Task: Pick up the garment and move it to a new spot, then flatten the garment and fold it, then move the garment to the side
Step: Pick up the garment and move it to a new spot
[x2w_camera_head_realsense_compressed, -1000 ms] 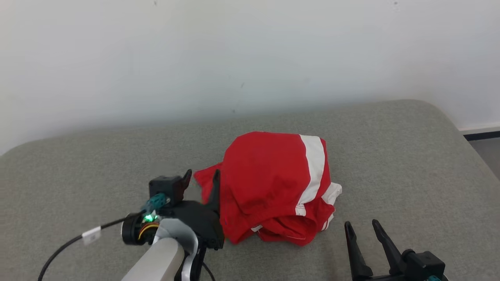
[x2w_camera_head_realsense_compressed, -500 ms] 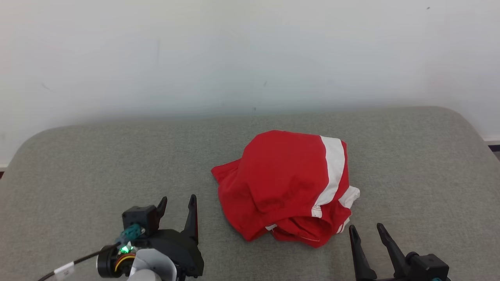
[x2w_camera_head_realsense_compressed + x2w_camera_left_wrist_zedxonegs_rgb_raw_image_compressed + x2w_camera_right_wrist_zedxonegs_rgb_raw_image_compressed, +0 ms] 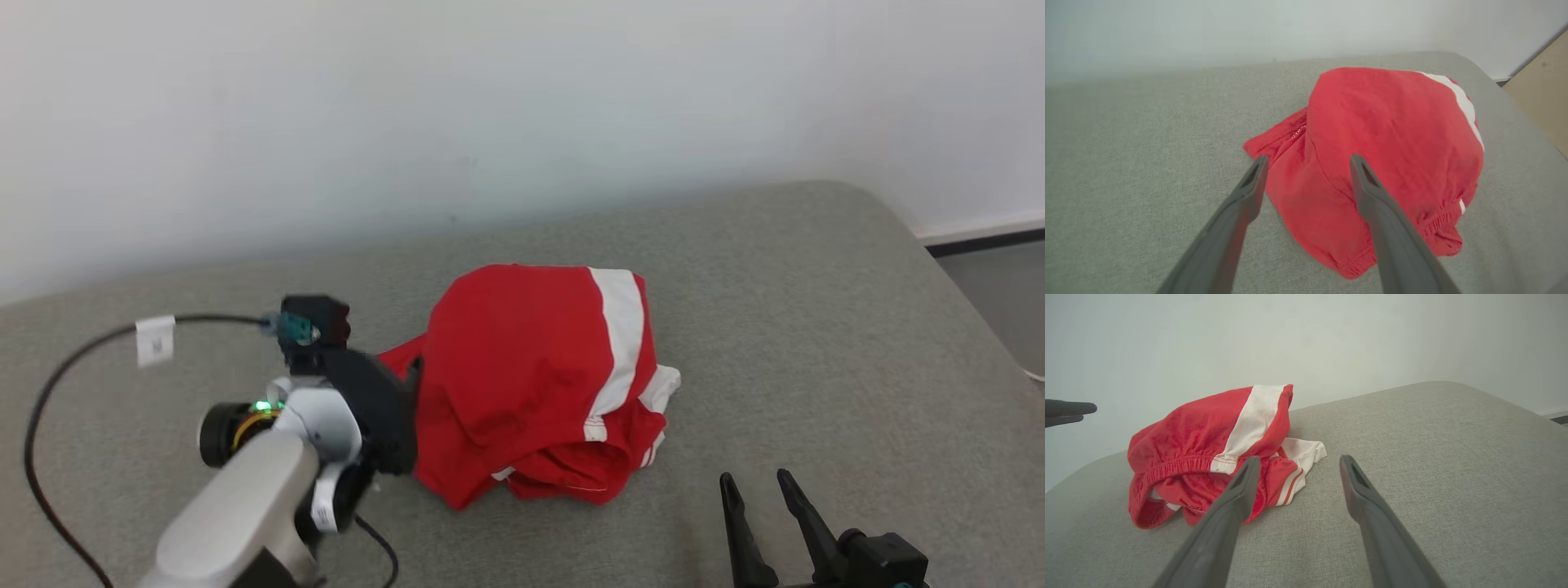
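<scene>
A crumpled red garment [image 3: 531, 367] with a white stripe lies in a heap on the grey cushion [image 3: 816, 327]. My left gripper [image 3: 412, 380] is at the heap's left edge, pointing into it. In the left wrist view the left gripper [image 3: 1308, 161] stands open, its fingers straddling the garment [image 3: 1392, 134] near a flat red flap; whether they touch the cloth I cannot tell. My right gripper [image 3: 754, 480] is open over bare cushion, to the front right of the heap. In the right wrist view the right gripper [image 3: 1299, 460] holds nothing, and the garment [image 3: 1208, 433] lies ahead on the left.
A pale wall rises behind the cushion. The cushion's rounded right end drops to grey floor [image 3: 1004, 286]. A black cable [image 3: 49, 384] loops from my left wrist over the cushion's left part. A tan board [image 3: 1543, 94] stands past the cushion's end.
The head view has shifted. My left arm has turned its gripper in against the garment's left edge. The garment and the right gripper have stayed put.
</scene>
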You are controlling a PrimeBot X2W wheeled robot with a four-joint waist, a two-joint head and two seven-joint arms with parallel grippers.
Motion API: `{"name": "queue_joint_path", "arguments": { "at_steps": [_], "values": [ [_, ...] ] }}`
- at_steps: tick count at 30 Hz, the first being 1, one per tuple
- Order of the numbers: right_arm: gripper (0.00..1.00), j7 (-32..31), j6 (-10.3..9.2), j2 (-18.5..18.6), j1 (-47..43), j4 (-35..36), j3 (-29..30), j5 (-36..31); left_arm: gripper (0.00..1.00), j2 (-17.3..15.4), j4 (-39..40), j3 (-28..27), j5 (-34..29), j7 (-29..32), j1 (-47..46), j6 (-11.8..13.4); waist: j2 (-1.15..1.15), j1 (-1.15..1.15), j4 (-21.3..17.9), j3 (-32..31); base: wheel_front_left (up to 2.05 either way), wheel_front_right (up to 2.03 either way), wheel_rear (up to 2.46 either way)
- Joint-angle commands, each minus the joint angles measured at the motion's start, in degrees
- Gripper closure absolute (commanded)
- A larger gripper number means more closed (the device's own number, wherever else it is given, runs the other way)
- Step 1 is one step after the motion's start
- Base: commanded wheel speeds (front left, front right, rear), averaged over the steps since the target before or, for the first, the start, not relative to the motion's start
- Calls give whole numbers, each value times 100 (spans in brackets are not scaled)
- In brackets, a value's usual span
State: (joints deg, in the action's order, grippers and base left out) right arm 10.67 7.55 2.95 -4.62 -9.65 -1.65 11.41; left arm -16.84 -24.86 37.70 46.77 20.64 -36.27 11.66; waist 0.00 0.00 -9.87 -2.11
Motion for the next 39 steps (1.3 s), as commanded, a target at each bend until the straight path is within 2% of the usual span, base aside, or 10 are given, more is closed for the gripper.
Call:
{"name": "queue_joint_path", "arguments": {
  "at_steps": [1, 15, 22, 23, 24, 25, 26, 27, 28, 39],
  "values": [
    [0, 30, -12, -13, 57, 5, -34, 24, 0, -11, -92, -27, 80, 147, -183, -23, 0, 0, -316, 181, 0, 0, 0],
    [0, 166, -12, -15, 376, 22, -198, 179, 0, -205, -1374, 87, 183, 1742, -1419, 49, 0, 0, -1164, 890, 0, 0, 0],
    [0, 231, -12, -15, 441, -21, -277, 265, 0, -332, -1402, -48, 418, 2021, -1428, 33, 0, 0, -1267, 994, 0, 0, 0],
    [0, 235, -12, -15, 438, -30, -288, 263, 15, -341, -1379, -53, 437, 2037, -1427, 18, 0, 0, -1250, 993, 0, 0, 0],
    [0, 240, -12, -15, 438, -42, -304, 265, 41, -348, -1363, -42, 455, 2069, -1415, -13, 0, 0, -1233, 984, 0, 0, 0],
    [0, 240, -12, -15, 438, -42, -304, 265, 41, -348, -1363, -42, 455, 2069, -1415, -13, 0, 0, -1233, 984, 0, 0, 0],
    [0, 244, -12, -15, 442, -56, -326, 263, 68, -338, -1348, -54, 508, 2092, -1385, -35, 0, 0, -1218, 970, 0, 0, 0],
    [0, 244, -12, -15, 445, -69, -345, 255, 78, -317, -1330, -73, 532, 2116, -1348, -62, 0, 0, -1202, 949, 0, 0, 0],
    [0, 242, -12, -15, 450, -79, -365, 252, 98, -289, -1311, -97, 575, 2133, -1304, -102, 0, 0, -1189, 932, 0, 0, 0],
    [0, 142, -12, -15, 367, -49, -417, 132, 100, -179, -1121, -234, 668, 1592, -1236, -263, 0, 0, -878, 690, 0, 0, 0]
  ]
}}
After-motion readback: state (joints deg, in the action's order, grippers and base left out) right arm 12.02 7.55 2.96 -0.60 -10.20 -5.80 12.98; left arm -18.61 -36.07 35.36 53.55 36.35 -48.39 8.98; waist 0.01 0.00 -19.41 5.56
